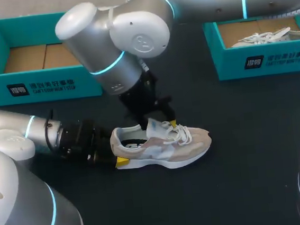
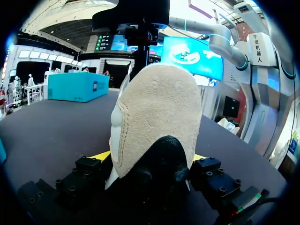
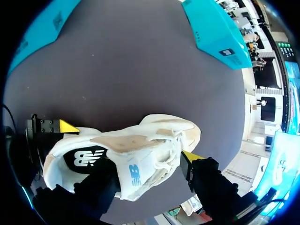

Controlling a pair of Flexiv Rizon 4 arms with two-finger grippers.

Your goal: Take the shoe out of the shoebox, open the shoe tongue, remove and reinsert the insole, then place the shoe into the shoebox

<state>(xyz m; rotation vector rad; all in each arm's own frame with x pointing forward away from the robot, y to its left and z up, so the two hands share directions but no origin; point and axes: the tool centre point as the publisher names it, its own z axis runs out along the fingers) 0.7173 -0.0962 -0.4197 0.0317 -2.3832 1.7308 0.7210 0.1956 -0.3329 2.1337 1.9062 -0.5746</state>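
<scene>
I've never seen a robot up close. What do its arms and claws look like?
The left arm and right arm are smooth silver-grey shells with rounded joints ringed by glowing cyan bands. The left claw and right claw are black and blocky, with yellow tips.

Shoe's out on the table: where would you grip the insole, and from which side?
Likely the insole's heel end, the only part showing through the shoe's opening. Come from above: the shoe stands on its sole with the opening up, and the left gripper holds the heel from behind, so that side is taken.
</scene>
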